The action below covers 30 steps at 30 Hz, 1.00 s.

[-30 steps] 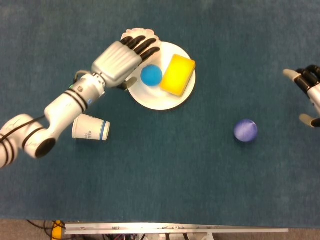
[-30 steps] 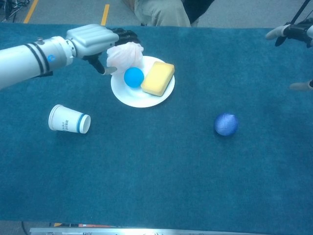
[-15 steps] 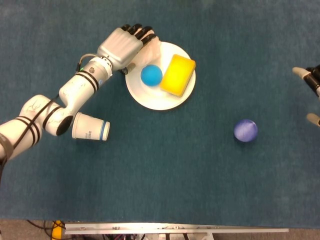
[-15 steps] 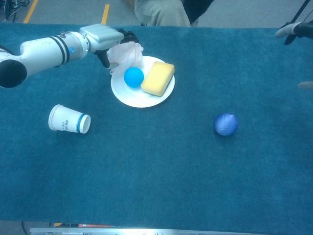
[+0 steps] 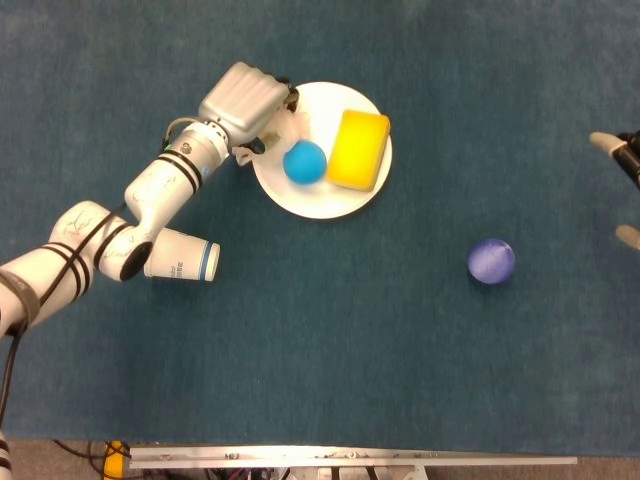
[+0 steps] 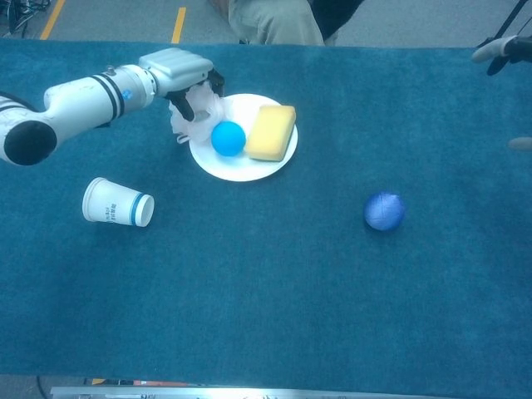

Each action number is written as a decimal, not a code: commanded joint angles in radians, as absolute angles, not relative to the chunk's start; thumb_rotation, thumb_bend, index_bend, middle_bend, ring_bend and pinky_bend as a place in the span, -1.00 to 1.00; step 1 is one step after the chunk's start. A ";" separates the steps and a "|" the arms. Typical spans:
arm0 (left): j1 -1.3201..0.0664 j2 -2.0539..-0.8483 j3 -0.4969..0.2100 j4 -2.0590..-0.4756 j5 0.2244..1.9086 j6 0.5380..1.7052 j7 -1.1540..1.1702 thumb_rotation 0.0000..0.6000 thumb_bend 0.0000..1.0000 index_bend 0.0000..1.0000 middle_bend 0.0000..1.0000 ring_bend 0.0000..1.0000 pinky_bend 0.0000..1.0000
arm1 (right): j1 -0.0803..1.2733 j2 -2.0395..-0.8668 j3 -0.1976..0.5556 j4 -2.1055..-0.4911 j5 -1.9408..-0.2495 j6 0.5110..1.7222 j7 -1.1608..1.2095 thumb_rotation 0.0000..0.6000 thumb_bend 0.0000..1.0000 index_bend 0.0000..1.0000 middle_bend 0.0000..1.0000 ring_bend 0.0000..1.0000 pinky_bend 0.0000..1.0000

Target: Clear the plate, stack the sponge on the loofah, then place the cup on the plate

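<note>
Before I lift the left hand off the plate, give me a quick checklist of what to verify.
1. Left hand grips the white loofah: ok, fingers are closed on it.
2. Loofah clear of the plate: not ok, it sits over the rim.
3. Blue ball away from the loofah: cannot tell, they look close.
4. Sponge lying flat on the plate: ok.
5. Cup out of the arm's way: not ok, it lies beside the forearm.
6. Right hand clear of the work: ok.
</note>
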<state>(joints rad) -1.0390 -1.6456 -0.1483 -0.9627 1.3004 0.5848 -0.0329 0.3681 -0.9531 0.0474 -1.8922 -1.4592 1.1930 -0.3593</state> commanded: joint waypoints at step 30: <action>-0.872 -1.175 -0.109 -1.788 1.249 0.732 0.033 1.00 -0.26 -0.12 -0.25 -0.12 -0.13 | 0.386 -0.983 0.052 -1.843 -1.468 1.162 -0.327 1.00 -1.00 -0.62 -0.36 -0.51 -0.19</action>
<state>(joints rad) -0.8750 -1.1924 -0.1097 -1.7572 1.2584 0.7388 0.0364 0.3856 -0.9831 0.0522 -1.8432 -1.4686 1.1621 -0.3268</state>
